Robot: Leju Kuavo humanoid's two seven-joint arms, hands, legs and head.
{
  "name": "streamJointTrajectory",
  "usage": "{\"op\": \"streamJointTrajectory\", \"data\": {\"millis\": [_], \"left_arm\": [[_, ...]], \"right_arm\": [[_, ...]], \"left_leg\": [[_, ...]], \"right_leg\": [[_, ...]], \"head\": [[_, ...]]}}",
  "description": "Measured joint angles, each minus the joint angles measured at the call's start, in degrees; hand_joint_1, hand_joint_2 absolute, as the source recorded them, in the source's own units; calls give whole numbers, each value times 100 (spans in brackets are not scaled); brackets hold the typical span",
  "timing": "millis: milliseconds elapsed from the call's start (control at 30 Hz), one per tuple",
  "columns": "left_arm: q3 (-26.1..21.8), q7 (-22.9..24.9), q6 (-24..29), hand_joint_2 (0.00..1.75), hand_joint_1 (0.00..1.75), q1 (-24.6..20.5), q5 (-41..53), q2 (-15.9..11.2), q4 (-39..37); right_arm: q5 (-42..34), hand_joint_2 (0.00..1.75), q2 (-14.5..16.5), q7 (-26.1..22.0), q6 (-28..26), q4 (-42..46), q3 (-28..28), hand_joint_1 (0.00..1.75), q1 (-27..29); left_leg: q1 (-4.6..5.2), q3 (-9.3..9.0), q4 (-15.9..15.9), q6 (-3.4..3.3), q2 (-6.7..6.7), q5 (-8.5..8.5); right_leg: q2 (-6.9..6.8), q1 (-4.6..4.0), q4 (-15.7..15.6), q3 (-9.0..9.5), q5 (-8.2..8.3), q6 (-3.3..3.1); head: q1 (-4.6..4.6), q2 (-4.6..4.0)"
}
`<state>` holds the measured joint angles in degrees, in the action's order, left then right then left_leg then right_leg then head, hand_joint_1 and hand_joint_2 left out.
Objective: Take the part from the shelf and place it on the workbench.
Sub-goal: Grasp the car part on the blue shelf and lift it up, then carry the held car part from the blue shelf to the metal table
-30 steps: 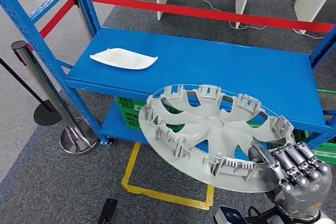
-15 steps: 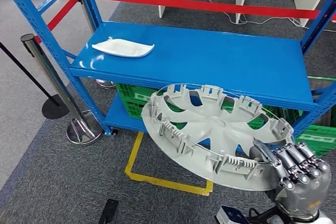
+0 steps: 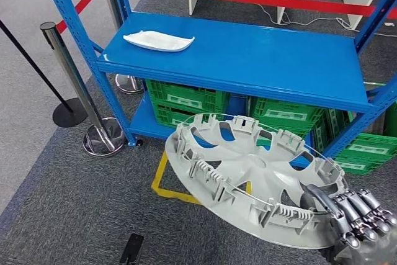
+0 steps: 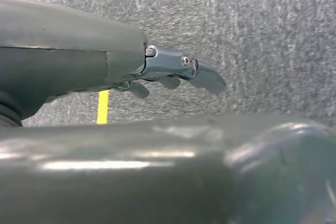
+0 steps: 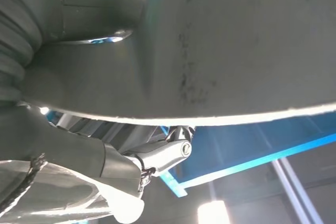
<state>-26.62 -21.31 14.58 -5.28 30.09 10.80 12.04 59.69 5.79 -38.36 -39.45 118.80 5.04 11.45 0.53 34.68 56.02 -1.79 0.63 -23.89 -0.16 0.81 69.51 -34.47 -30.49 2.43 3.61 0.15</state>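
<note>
While the right hand [image 3: 360,224] grips the grey wheel cover [image 3: 255,175] by its five-o'clock rim, clear of the blue shelf [image 3: 262,60], keep it level; left hand [image 4: 174,72] hangs empty, fingers apart

Crates [image 3: 187,100] under shelf [image 3: 262,60]

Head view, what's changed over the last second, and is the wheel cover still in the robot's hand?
Yes. The whole picture has shifted, so the camera moved: the robot appears to be backing away from the blue shelf, and the green crates underneath now show. The right hand still grips the grey wheel cover by its rim. The white part stays on the shelf.
</note>
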Motion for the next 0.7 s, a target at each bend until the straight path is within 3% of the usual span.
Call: {"op": "streamJointTrajectory", "data": {"millis": [33,67,100,133,200,233,267,333,367,400,433,500,567,600,633,700], "left_arm": [[0,-1,-2,0,0,-1,14,6,1],[0,-3,-2,0,0,0,25,10,1],[0,-4,-1,0,0,-1,35,12,1],[0,-6,0,0,0,2,43,12,1],[0,-7,2,0,0,16,49,9,-1],[0,-6,3,0,0,28,51,8,-1],[-1,-5,3,0,0,39,53,8,-2],[-2,-4,4,0,0,46,57,8,-2],[-2,-4,4,0,0,44,61,7,-2],[-2,-5,4,0,0,43,67,7,-2],[-2,-5,4,0,0,42,76,8,-2],[-2,-7,9,0,0,39,92,8,-2],[-3,-26,15,0,0,24,95,4,-1],[-5,-44,12,0,0,14,85,4,0],[-10,-63,7,0,0,6,73,4,1],[-22,-93,-9,0,0,8,50,8,1]], "right_arm": [[-20,175,0,-1,0,44,-1,175,19],[-32,175,0,-1,0,90,-2,175,33],[-37,175,0,-1,0,129,-2,175,50],[-36,175,0,-2,0,162,-3,175,71],[-31,175,0,-2,0,195,-5,175,111],[-26,175,0,-2,0,205,-7,175,123],[-20,175,0,-2,0,217,-9,175,132],[-12,175,0,-2,0,240,-14,175,151],[-14,175,0,-2,0,246,-15,175,158],[-21,175,0,-2,0,248,-17,175,161],[-30,175,0,-2,0,250,-17,175,163],[-43,175,0,-2,0,260,-19,175,165],[-46,175,0,-2,0,277,-19,175,171],[-48,175,0,-2,0,285,-19,175,173],[-49,175,0,-2,0,291,-19,175,175],[-43,175,0,-2,0,308,-19,175,179]], "left_leg": [[6,87,64,22,-1,36],[14,156,126,50,-4,72],[21,203,175,76,-5,116],[26,241,203,102,-6,161],[14,292,232,164,-13,200],[6,328,314,201,-20,65],[-6,375,497,239,-27,-182],[-33,489,1169,305,-33,-826],[-43,522,1525,323,-33,-1016],[-49,502,1767,329,-33,-1061],[-50,402,1813,321,-34,-978],[-44,-68,1301,262,-41,-692],[-21,-636,456,162,-53,-641],[-7,-797,167,122,-59,-684],[7,-858,15,91,-62,-722],[8,-810,-75,40,-75,-647]], "right_leg": [[-1,4,-443,363,0,3],[1,4,-865,659,-105,-16],[5,-2,-1166,855,-221,-46],[9,-14,-1334,939,-298,-88],[0,-11,-1344,847,-257,-188],[-9,-4,-1339,787,-202,-236],[-18,5,-1339,719,-134,-276],[-26,-1,-1324,592,7,-314],[-29,-7,-1309,517,76,-315],[-32,-13,-1287,433,140,-314],[-33,-18,-1259,334,196,-313],[-29,-33,-1205,157,296,-305],[-24,-56,-1179,47,376,-276],[-31,-60,-1176,16,416,-252],[-45,-58,-1182,-4,456,-218],[-72,-40,-1181,-49,507,-146]], "head": [[-2,0],[4,0],[8,0],[11,0],[12,0],[16,0],[26,0],[43,0],[48,0],[46,0],[50,0],[51,0],[49,0],[49,0],[47,0],[45,0]]}}
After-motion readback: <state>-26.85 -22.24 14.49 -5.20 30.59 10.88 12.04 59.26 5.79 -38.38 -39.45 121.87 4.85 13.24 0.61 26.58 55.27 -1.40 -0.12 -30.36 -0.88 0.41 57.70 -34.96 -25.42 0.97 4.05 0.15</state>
